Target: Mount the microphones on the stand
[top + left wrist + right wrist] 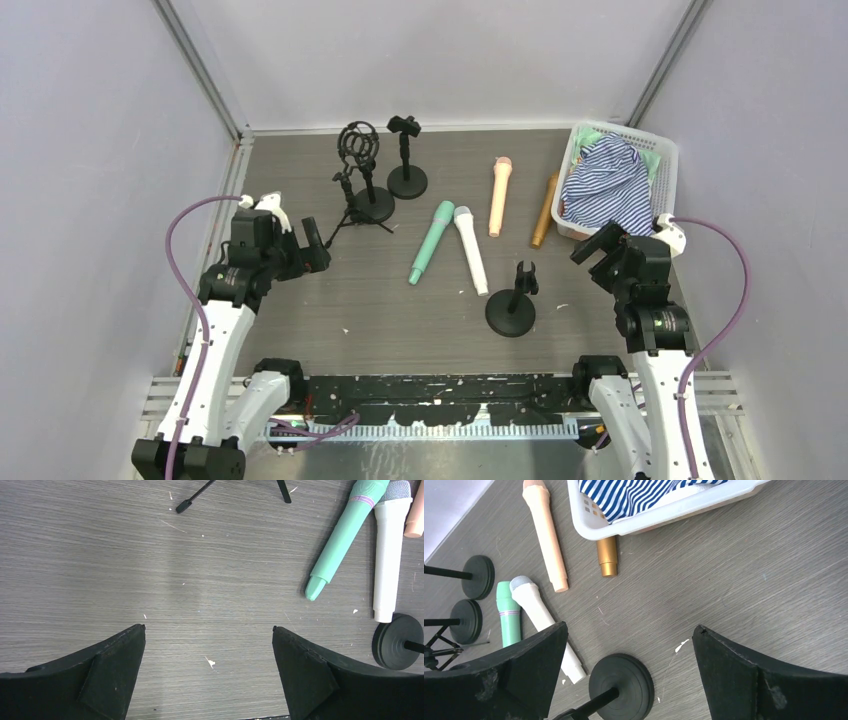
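Found the left gripper (208, 632) spread wide over bare table (100, 555), holding nothing; found the right gripper (629, 630) equally wide and empty, poised just beside the near stand (620, 680). Judged no microphone mounted yet; counted all four lying flat mid-table. Located the mint green microphone (431, 241) to the right of the left gripper and slightly farther out, long axis slanting from tail at near-left to head at far-right; head just beside the head of the white microphone (471, 249), the latter slanting the opposite way, tail ending near the near stand's base. Placed the peach-pink microphone (500, 196) farther back, lying roughly near-to-far; placed the golden-brown microphone (545, 210) close along the basket (630, 132), part hidden under its rim in the right wrist view. Rated the left arm nearer the mint; rated the right arm nearer the white tail, the golden-brown and the near stand. Noted open room around mint and white for a side approach; noted tight clearance at the basket; noted far stands (407, 182) crowding the back left.
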Controlling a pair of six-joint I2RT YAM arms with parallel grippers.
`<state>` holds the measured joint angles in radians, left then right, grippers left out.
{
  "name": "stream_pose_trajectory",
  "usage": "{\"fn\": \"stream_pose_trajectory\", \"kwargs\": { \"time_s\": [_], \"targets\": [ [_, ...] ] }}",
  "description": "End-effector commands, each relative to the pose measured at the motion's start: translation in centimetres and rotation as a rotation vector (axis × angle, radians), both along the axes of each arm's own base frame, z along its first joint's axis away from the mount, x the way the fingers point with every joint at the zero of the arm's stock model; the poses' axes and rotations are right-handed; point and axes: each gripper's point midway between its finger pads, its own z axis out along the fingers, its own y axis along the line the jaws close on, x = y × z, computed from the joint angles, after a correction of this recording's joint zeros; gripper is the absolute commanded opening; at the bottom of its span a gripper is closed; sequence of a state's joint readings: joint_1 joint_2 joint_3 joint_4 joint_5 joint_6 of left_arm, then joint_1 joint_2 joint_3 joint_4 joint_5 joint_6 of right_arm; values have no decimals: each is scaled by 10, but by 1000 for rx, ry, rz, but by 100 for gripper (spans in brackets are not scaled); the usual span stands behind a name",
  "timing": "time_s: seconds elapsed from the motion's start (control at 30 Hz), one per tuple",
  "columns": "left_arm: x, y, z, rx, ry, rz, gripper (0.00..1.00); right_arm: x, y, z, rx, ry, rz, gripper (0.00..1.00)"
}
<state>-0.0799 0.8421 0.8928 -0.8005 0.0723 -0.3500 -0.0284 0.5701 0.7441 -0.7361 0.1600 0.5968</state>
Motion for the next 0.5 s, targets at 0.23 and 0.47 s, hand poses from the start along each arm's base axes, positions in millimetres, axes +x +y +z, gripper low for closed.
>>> {"fn": "stream_pose_trajectory", "kwargs": {
  "time_s": [0.23,0.47],
  "targets": [
    [2,5,21,19,-69,10,100,2,-14,25,-17,-7,-85,100],
    [-6,14,22,83,-81,6,100,27,17,34,72,71,75,100]
  ]
}}
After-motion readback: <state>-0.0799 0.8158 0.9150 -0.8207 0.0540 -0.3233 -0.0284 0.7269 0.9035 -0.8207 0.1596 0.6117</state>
